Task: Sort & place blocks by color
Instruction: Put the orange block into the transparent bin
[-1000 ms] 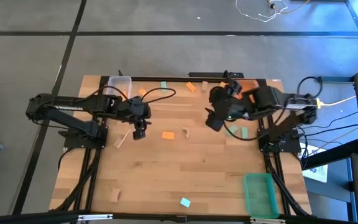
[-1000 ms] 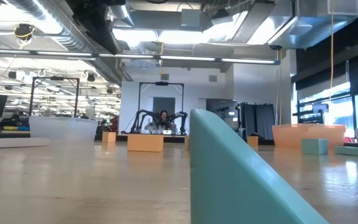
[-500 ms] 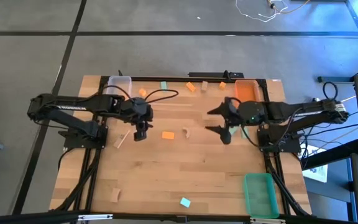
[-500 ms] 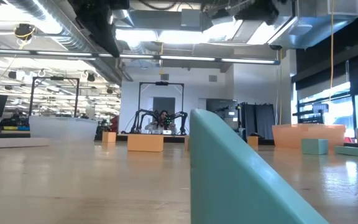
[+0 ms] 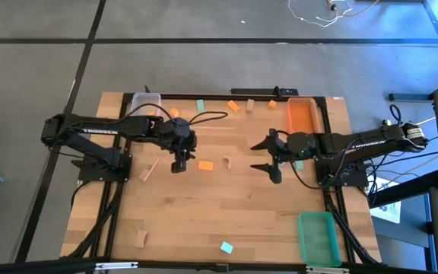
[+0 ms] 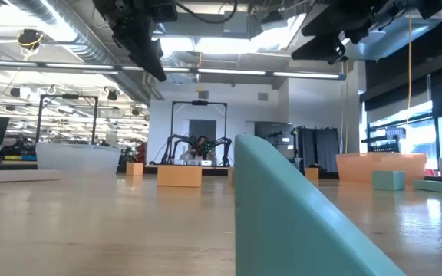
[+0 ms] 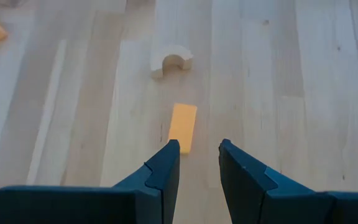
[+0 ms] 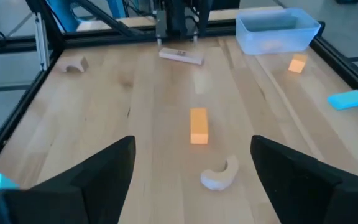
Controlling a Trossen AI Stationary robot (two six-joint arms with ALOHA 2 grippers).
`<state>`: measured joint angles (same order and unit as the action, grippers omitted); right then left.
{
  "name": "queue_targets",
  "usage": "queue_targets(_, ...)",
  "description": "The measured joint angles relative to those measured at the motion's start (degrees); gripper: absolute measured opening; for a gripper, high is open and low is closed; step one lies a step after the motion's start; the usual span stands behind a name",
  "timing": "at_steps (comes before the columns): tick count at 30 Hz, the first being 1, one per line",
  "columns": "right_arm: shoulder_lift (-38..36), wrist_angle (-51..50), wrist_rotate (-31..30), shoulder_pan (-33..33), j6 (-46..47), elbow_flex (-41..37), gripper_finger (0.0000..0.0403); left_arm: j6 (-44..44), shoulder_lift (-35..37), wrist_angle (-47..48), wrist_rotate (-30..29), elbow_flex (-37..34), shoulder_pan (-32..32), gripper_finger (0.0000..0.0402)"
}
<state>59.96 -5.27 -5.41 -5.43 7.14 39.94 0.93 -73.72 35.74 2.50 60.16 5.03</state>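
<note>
An orange bar block [image 5: 205, 164] lies flat on the table's middle, with a pale wooden arch block [image 5: 226, 162] just right of it. My left gripper [image 5: 179, 164] hovers just left of the bar. In its wrist view the bar [image 7: 183, 127] lies ahead of the fingertips [image 7: 197, 163], which stand a narrow gap apart with nothing between them. My right gripper [image 5: 268, 158] is spread wide open right of the arch. It faces the arch [image 8: 217, 176] and bar [image 8: 198, 126] and holds nothing.
A clear bin [image 5: 146, 103] stands at the far left, an orange bin [image 5: 304, 114] at the far right and a green bin [image 5: 316, 237] at the near right. Loose blocks lie along the far edge [image 5: 234, 106] and near edge [image 5: 226, 246]. A wooden stick [image 5: 148, 170] lies left of my left gripper.
My right gripper has swung down from high up near the orange bin and now points low across the table toward the arch and orange bar, staying wide open. My left gripper has drifted a little toward the table's right, nearer the orange bar.
</note>
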Motion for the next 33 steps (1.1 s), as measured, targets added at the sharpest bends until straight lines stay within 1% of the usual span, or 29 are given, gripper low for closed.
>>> queue_targets(11,0.02,-0.09,0.02,0.0,0.05,-0.06,0.032,0.81,0.07,-1.4,0.24,-0.04,0.01,0.0102)
queue_targets(15,0.02,-0.1,0.02,-0.02,-0.01,-0.06,0.032,6.16,0.07,-2.48,-0.25,-0.04,0.01,0.0102)
queue_targets(19,0.02,-0.11,0.04,-0.02,0.04,-0.06,0.032,7.5,0.07,-2.15,-1.85,-0.04,0.12,0.0102)
queue_targets(22,0.02,-0.11,0.04,-0.02,0.06,-0.06,0.032,12.22,0.07,-2.47,-2.65,-0.04,0.32,0.0107)
queue_targets(25,0.02,-0.11,0.04,-0.02,0.01,-0.06,0.032,13.92,0.07,-2.95,-2.36,-0.04,1.07,0.0122)
queue_targets(27,0.02,-0.11,0.04,-0.02,0.04,-0.06,0.032,13.97,0.07,-2.9,-0.5,-0.04,1.5,0.0138)
queue_targets(33,0.04,-0.11,0.04,-0.02,0.07,-0.04,0.032,13.81,-0.69,-4.62,-0.1,-0.04,2.31,0.0206)
